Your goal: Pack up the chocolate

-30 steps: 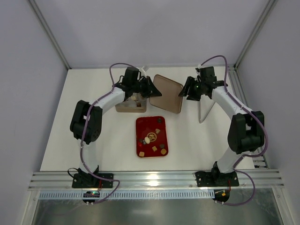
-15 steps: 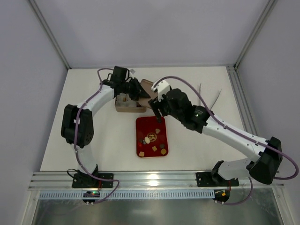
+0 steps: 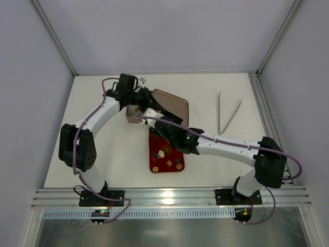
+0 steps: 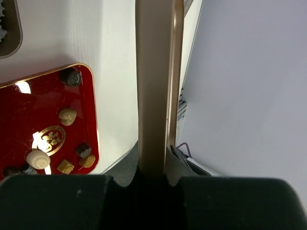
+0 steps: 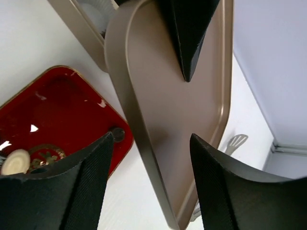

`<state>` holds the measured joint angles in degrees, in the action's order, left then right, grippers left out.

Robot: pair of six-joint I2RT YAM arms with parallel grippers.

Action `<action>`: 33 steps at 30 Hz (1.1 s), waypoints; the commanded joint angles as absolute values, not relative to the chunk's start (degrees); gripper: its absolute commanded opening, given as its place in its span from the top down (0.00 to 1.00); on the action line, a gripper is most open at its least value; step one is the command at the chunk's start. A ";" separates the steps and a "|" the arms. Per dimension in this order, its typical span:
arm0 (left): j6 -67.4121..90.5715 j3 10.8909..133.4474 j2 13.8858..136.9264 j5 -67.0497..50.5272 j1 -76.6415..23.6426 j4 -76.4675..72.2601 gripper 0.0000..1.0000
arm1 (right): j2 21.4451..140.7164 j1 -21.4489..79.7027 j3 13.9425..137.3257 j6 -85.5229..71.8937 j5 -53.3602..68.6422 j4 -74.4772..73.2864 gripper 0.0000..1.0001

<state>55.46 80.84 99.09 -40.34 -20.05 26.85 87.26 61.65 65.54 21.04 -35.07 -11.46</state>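
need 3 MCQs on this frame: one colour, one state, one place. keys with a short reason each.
1. The tray is:
A. red
B. blue
C. green

2. The left hand is:
A. open
B. shut on the lid
C. out of view

3. The tongs lie:
A. on the tray
B. on the table, right of the lid
C. in the left hand

Key:
1 A, both wrist views show it red.
2 B, the lid's edge sits clamped between its fingers.
3 B, they rest on the table, clear of both arms.
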 commanded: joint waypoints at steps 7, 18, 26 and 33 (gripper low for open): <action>55.90 79.72 93.78 -44.21 -19.34 27.33 0.99 | 90.35 63.10 66.45 29.97 -47.19 -0.62 0.71; 53.62 81.30 92.90 -42.63 -17.40 26.10 0.26 | 90.18 64.42 66.44 34.27 -50.54 5.01 0.96; 51.68 86.56 95.35 -39.29 -13.98 24.26 0.05 | 88.51 64.42 68.03 34.10 -50.45 2.20 0.96; 50.54 94.03 97.64 -34.73 -8.45 26.10 0.03 | 86.49 63.90 70.13 27.71 -46.86 -4.91 0.96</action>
